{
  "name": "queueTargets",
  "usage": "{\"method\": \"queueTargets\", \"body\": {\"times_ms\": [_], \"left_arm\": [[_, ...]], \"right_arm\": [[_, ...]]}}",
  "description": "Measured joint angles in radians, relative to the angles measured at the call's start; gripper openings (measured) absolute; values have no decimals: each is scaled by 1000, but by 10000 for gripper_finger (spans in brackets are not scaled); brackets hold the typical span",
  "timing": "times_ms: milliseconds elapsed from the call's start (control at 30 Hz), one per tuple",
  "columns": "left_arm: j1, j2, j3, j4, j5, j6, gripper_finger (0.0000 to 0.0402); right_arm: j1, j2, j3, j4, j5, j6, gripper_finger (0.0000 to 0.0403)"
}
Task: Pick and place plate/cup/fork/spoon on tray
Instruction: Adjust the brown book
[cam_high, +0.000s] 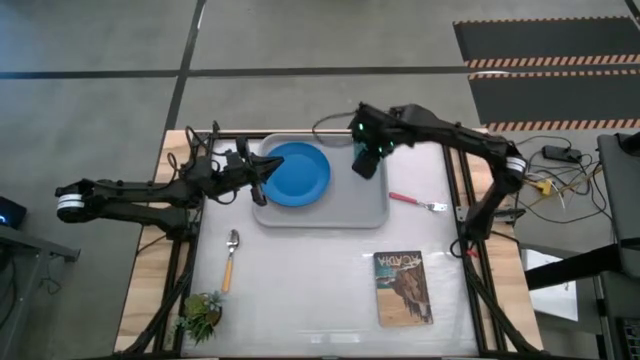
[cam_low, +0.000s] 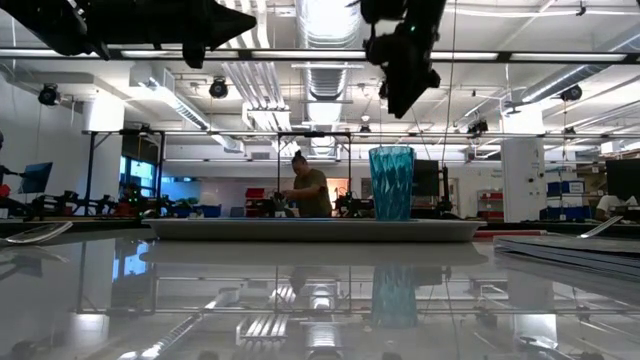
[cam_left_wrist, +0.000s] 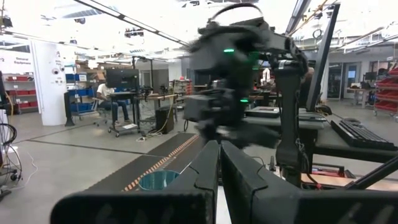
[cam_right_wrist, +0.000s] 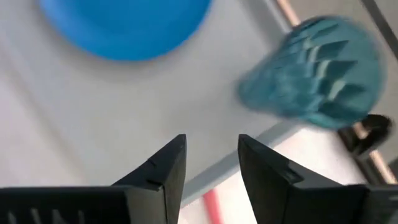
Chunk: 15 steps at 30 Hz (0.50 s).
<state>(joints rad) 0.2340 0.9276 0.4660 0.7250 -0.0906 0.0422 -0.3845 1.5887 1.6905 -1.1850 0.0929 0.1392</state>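
Note:
The grey tray (cam_high: 345, 212) lies at the table's far middle. The blue plate (cam_high: 297, 174) lies flat on its left half and shows in the right wrist view (cam_right_wrist: 124, 25). The teal cup (cam_low: 391, 183) stands upright on the tray's far right part. My right gripper (cam_right_wrist: 211, 140) is open and empty, hanging above the cup (cam_right_wrist: 311, 74) and clear of it (cam_low: 405, 90). My left gripper (cam_left_wrist: 219, 180) is shut and empty, raised over the tray's left edge (cam_high: 262, 183). The fork (cam_high: 415, 201) lies on the table right of the tray. The spoon (cam_high: 230, 260) lies on the table, left and near.
A brown picture-cover book (cam_high: 403, 287) lies at the near right. A small green plant (cam_high: 200, 315) sits at the near left corner. The table (cam_high: 310, 290) is bare between the spoon and the book. A person (cam_low: 305, 190) stands in the room behind the table.

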Motion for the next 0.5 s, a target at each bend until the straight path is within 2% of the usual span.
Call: {"method": "queueTargets", "body": {"times_ms": [500], "left_arm": [[0,1,-5,-2,0,-9,0]], "right_arm": [[366,-224,-375,195,0,278,79]]}}
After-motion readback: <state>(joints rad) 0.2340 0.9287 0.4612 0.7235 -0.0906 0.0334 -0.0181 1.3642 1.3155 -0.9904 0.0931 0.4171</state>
